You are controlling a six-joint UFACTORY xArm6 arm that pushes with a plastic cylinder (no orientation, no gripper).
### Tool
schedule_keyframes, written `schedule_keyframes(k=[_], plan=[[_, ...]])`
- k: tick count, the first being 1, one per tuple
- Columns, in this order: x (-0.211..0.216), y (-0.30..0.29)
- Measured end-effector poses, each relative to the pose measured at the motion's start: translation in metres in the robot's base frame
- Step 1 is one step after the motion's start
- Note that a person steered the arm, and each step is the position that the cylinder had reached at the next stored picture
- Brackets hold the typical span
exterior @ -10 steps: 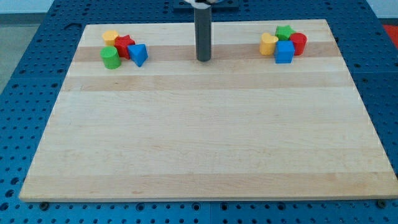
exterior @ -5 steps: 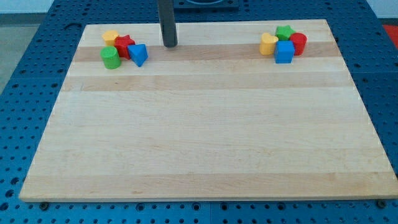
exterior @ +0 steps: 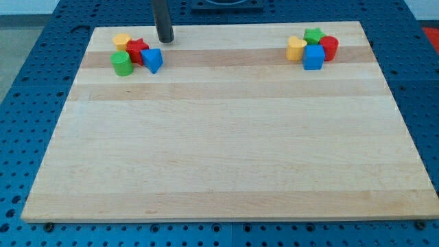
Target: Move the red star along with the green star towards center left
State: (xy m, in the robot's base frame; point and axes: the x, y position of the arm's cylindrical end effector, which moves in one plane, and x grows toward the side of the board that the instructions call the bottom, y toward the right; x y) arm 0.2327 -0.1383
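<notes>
Spanning most of the frame, wooden board (exterior: pixel 226 137). My tip (exterior: pixel 164 41) – a bare rod, no claw to open or shut – upper left, just right of red star (exterior: pixel 136 50). Green star (exterior: pixel 314 36) sits upper right, well apart.

Yellow block (exterior: pixel 121 40), green cylinder (exterior: pixel 122 63), blue block (exterior: pixel 152 60) cluster on wooden board (exterior: pixel 226 151)
</notes>
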Motion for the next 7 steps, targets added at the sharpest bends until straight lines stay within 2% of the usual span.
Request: schedule_keyframes(k=[1,2,3,7], plan=[[0.004,-0.028],[0.004,-0.028],[0.036,-0.039],[0.047,-0.056]])
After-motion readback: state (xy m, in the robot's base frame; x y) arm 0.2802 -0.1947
